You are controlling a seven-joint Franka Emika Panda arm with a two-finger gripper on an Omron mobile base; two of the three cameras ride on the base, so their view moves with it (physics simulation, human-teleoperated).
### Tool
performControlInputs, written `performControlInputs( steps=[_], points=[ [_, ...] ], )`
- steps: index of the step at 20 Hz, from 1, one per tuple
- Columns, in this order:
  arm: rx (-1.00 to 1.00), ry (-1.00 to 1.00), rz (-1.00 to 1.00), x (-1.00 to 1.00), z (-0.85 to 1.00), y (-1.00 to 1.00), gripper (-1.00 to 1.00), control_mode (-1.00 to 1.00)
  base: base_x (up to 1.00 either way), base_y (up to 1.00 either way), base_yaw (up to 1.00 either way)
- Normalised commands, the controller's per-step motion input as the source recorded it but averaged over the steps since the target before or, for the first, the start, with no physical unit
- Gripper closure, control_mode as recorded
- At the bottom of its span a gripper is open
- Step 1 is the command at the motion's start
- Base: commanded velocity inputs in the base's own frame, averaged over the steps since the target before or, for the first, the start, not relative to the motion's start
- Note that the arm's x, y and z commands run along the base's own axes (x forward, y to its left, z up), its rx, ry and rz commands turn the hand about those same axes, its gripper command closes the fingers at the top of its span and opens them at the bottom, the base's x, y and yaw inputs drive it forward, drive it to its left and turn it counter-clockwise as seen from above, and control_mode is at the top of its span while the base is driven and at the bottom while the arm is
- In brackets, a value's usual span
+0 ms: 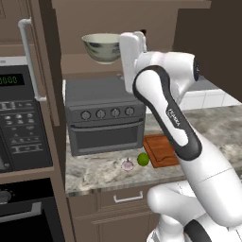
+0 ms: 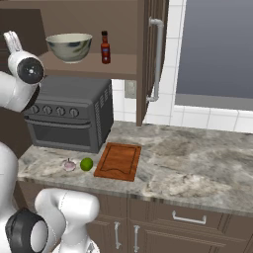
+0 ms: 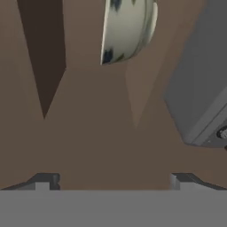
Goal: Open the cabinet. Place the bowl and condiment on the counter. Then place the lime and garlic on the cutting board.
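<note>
The cabinet point(image 2: 148, 54) is open. The bowl point(image 2: 69, 46) and sauce bottle point(image 2: 105, 47) stand on its shelf, not yet moved. Lime point(image 2: 86, 164) and garlic point(image 2: 69, 165) lie on the worktop point(image 2: 197, 163), at nine o'clock of the cutting board point(image 2: 118, 161). The jaws point(image 3: 113, 179) are wide, empty, facing past the bowl. The toaster oven point(image 2: 69, 118) sits below the shelf.

A: Where do the bowl point(image 2: 69, 46) and the sauce bottle point(image 2: 105, 47) stand?
B: Both on the shelf of the open cabinet point(image 2: 126, 64), bottle just right of bowl, apart from it.
A: And below the shelf?
B: The toaster oven point(image 2: 69, 118) stands on the counter point(image 2: 197, 158), at its back. Before it lie the garlic point(image 2: 69, 165) and the lime point(image 2: 86, 164), side by side, garlic to the left. The cutting board point(image 2: 118, 161) lies just right of the lime.
</note>
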Motion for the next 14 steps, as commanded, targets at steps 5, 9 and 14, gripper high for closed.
performControlInputs(
  steps=[5,9,14],
  points=[
    [-0.1,0.06,-0.29,0.0,0.14,-0.43,-1.0,-1.0,0.0,0.0,0.0],
    [-0.05,0.0,-0.19,0.0,0.04,-0.32,-1.0,-1.0,0.0,0.0,0.0],
    [-0.09,0.0,-0.09,0.0,0.0,-0.38,-1.0,-1.0,0.0,0.0,0.0]
  ],
)
